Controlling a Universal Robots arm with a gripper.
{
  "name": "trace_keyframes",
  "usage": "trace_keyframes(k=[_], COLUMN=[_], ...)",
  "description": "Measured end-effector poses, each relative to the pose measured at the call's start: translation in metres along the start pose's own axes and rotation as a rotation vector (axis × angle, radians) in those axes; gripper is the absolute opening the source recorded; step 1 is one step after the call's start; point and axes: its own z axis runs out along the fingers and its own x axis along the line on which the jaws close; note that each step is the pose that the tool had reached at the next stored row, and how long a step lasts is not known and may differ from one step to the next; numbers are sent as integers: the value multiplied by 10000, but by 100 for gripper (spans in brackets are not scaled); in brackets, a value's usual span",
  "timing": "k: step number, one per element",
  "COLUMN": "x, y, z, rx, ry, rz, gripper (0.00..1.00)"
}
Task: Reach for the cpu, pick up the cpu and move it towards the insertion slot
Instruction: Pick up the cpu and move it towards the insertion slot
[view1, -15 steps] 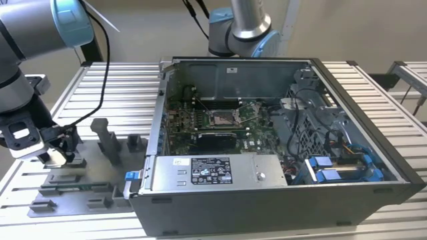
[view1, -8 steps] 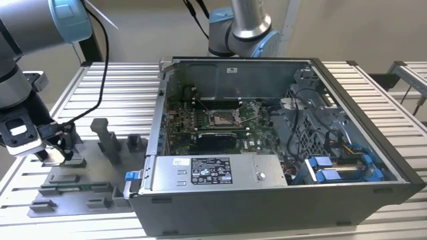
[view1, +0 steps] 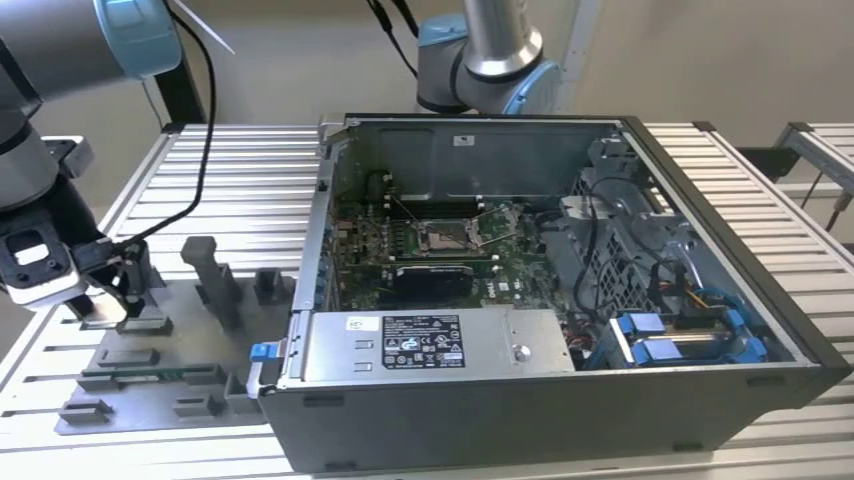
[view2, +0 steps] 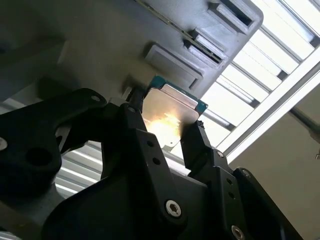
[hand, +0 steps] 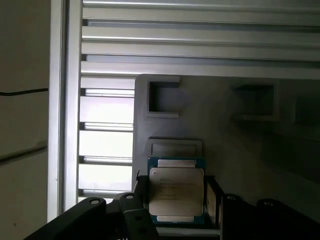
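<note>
The hand (hand: 177, 201) is pinching the cpu (hand: 176, 190) by two of its sides, right by the grey holder (view1: 160, 375) at the lower left of the exterior view. I think the picking up is just starting. The insertion slot (view1: 447, 236) is sitting well apart, in the middle of the open computer case (view1: 534, 405), so the carrying is not yet done.

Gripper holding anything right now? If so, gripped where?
Yes: the gripper holds the cpu, with its fingers pinching two opposite side edges and the metal top left uncovered.
</note>
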Motion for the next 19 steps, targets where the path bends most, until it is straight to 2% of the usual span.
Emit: trace_keyframes(k=[14,19], x=[0,0], y=[3,6], z=[-74,-156], rx=[3,5], ry=[5,5], rz=[0,0], gripper=[0,0])
